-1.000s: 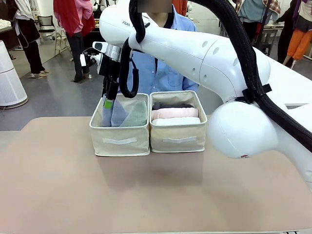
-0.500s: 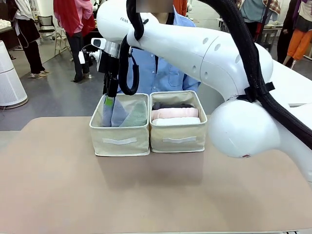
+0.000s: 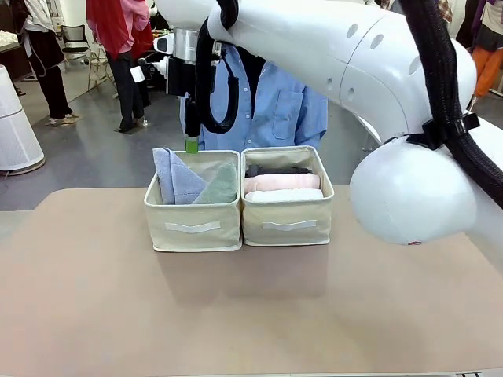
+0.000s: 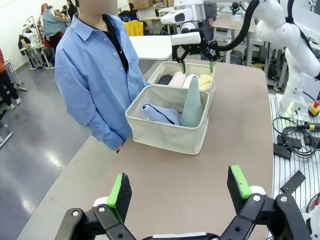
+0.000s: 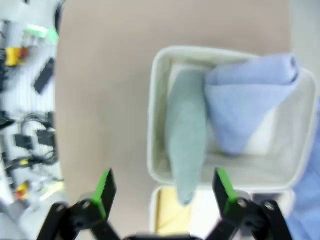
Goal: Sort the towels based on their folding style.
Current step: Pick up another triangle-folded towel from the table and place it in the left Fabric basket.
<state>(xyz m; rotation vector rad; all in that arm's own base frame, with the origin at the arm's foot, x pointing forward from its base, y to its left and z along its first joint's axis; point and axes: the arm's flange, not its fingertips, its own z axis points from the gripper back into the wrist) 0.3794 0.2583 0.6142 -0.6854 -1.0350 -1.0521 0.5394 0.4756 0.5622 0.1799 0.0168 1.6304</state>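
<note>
Two beige bins stand side by side at the table's far edge. The left bin (image 3: 192,226) holds a light blue cone towel (image 3: 173,176) and a pale green cone towel (image 3: 221,185). In the right bin (image 3: 288,225) lie dark grey (image 3: 275,170), pink (image 3: 280,182) and white (image 3: 283,195) rolls. The left wrist view adds a yellow roll (image 4: 204,81) there. My right gripper (image 3: 191,144) hangs open above the left bin's far edge, holding nothing; from its wrist I look down on the green cone (image 5: 186,145) and blue cone (image 5: 250,100). My left gripper (image 4: 179,186) stands open and empty, well back from the bins.
A person in a blue shirt (image 3: 271,110) stands at the far edge, right behind the bins. The tan tabletop (image 3: 236,314) stretches bare in front of the bins. My right arm's large white links (image 3: 409,188) cross the picture's upper right. Clothed mannequins stand in the background.
My right gripper has risen out of the left bin, still open. The light blue cone it stood beside now shows fully in the bin.
</note>
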